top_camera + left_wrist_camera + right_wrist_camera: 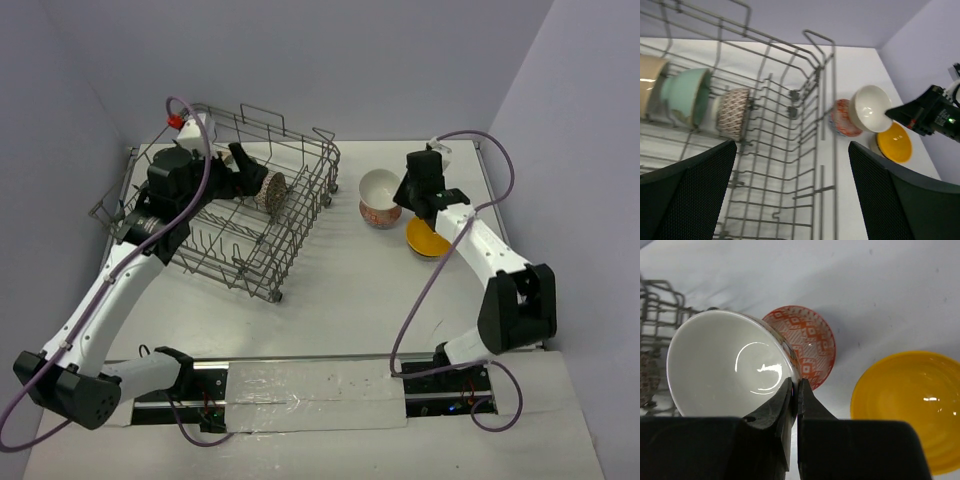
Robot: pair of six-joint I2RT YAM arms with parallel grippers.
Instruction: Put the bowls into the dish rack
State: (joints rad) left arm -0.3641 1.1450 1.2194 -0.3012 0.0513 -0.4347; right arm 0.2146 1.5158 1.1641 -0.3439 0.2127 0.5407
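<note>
**A thin rim pinch and a crowded rack are your main risks**

Begin with the large grey wire dish rack (pixel 305 205) on the left part of the white table (pixel 340 300). Its side wall is high, so a bowl carried low can knock against the top wire. Your left gripper (pixel 790 150) hangs over the rack with the jaws spread wide and nothing in them. If both arms go in together, they can collide. Inside the rack, a pale green ceramic bowl (pixel 687 95) and a brown-patterned ceramic bowl (pixel 734 112) stand on edge, and a hard bump may tip them.

The white glazed ceramic bowl (pixel 725 360) is outside the rack, just to its right, and tilted. Your right gripper (pixel 795 385) is almost closed on its rim, one finger inside and one outside. So narrow a pinch on smooth glaze may let the bowl swing or slip. A red-patterned round bowl (pixel 812 340) sits on the table below it. The two are not nested, so lifting should not drag it along. The orange-yellow round bowl (pixel 910 405) lies close by, where a low sweep may push it.
</note>
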